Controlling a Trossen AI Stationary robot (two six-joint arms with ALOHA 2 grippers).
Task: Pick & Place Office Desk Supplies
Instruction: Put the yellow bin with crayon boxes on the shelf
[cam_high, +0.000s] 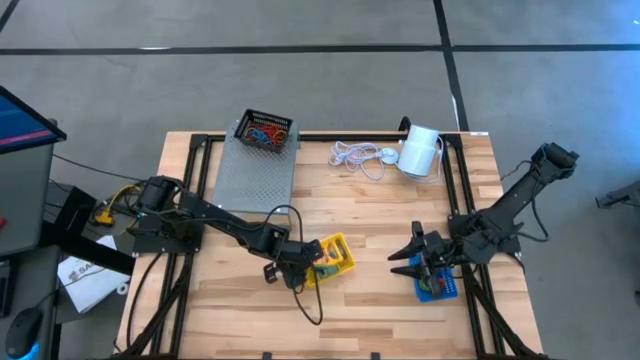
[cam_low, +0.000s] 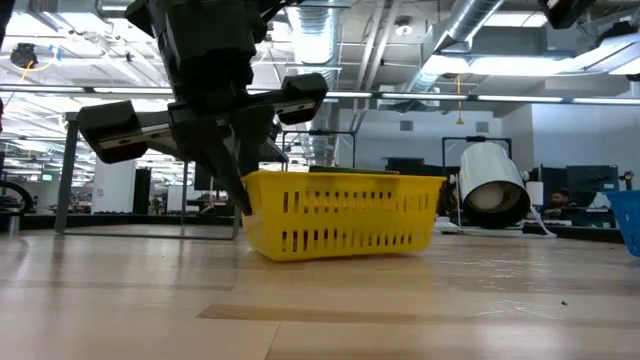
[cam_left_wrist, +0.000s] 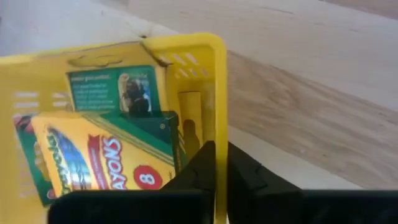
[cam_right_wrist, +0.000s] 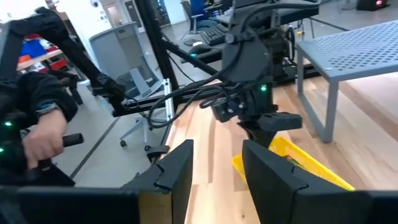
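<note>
At the near edge of the counter (cam_high: 330, 320), only bare wood is seen. A little farther in, left of centre, the yellow tray (cam_high: 335, 258) is found, with crayon boxes (cam_left_wrist: 93, 155) laid flat inside; one box is stacked partly over another. The left hand (cam_high: 298, 262) is set at the tray's left wall, its fingers (cam_left_wrist: 199, 171) pressed together on the rim, one inside the tray and one outside, so the wall is pinched. In the low view the tray is seen slightly tipped, its left end held just off the wood. On the same line, toward the right side, the blue tray (cam_high: 438, 287) is placed, its contents too small to tell. The right hand (cam_high: 418, 258) is hung just above and left of it, fingers (cam_right_wrist: 177, 171) spread part way with nothing between them. Farther back, a grey perforated riser (cam_high: 256, 165) is stood on the left half, and the black mesh tray (cam_high: 266, 131) is set at its far end, filled with coloured rubber bands (cam_high: 264, 135). At the far edge, right of centre, a coiled white cord (cam_high: 358, 155) is laid beside a white cylinder (cam_high: 420, 150) lying on its side. Beyond the counter, in the right wrist view, a person's hand (cam_right_wrist: 43, 140) is seen on a handle.
</note>
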